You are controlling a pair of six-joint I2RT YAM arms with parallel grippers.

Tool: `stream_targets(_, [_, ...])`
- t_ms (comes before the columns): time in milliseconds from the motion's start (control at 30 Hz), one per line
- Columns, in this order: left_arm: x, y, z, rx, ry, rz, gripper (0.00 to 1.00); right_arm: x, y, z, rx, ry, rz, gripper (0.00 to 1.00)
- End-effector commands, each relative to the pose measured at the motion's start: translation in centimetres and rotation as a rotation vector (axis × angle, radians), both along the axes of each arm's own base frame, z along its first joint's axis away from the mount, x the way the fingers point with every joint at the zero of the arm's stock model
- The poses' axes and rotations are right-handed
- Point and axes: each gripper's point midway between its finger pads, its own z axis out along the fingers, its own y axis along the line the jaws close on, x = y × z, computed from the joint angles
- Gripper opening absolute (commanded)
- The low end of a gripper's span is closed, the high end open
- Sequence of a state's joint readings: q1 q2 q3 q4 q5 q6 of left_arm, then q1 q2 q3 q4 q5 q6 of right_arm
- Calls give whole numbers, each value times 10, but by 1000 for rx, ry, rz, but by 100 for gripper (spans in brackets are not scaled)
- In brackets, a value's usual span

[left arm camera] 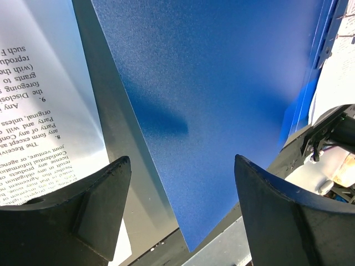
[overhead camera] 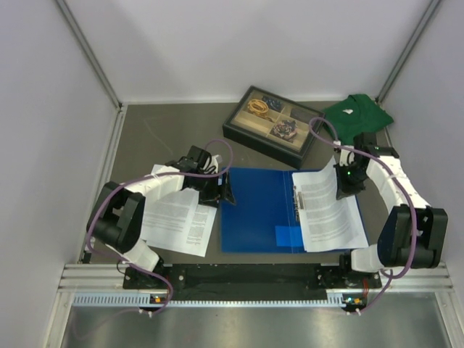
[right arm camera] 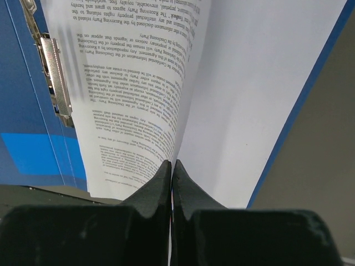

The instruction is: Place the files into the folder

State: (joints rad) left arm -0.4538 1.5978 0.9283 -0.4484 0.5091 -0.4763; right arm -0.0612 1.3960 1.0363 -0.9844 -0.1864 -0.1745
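The blue folder [overhead camera: 254, 210] lies open in the middle of the table, its metal clip [right arm camera: 55, 72] along the spine. Part of the files [overhead camera: 326, 210] rests on its right half. There my right gripper [right arm camera: 172, 163] is shut on the right edge of a printed sheet [right arm camera: 127, 83], which is lifted off a blank white sheet [right arm camera: 260, 83]. The other files [overhead camera: 177, 221] lie on the table left of the folder [left arm camera: 222, 83], partly under my left arm. My left gripper [left arm camera: 182, 160] hovers open over the folder's left edge, holding nothing.
A black-framed compartment tray [overhead camera: 272, 123] with small items stands behind the folder. A green folded shirt [overhead camera: 357, 114] lies at the back right. White walls close in the sides and back. A metal rail [overhead camera: 254, 279] runs along the near edge.
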Motion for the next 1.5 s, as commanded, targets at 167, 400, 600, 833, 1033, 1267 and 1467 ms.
stream_targets(167, [8, -7, 10, -11, -33, -20, 80, 9, 0, -4, -6, -24, -14, 12])
stream_targets(400, [20, 13, 30, 91, -116, 17, 92, 19, -24, 21, -145, -99, -93, 80])
stream_targets(600, [35, 65, 82, 186, -269, 167, 98, 37, -55, 101, -425, -229, -231, 99])
stream_targets(833, [36, 188, 112, 327, -363, 661, 98, 73, 86, 190, -216, -524, -261, 99])
stream_targets(1033, [30, 226, 77, 234, -183, 920, 97, 37, 343, 169, 515, -486, 113, 99])
stream_targets(1267, [40, 231, 36, 168, 4, 954, 78, 14, 474, 85, 489, -290, 138, 82])
stream_targets(1467, [36, 241, 7, 262, 127, 937, 77, 9, 505, 44, 504, -229, -32, 45])
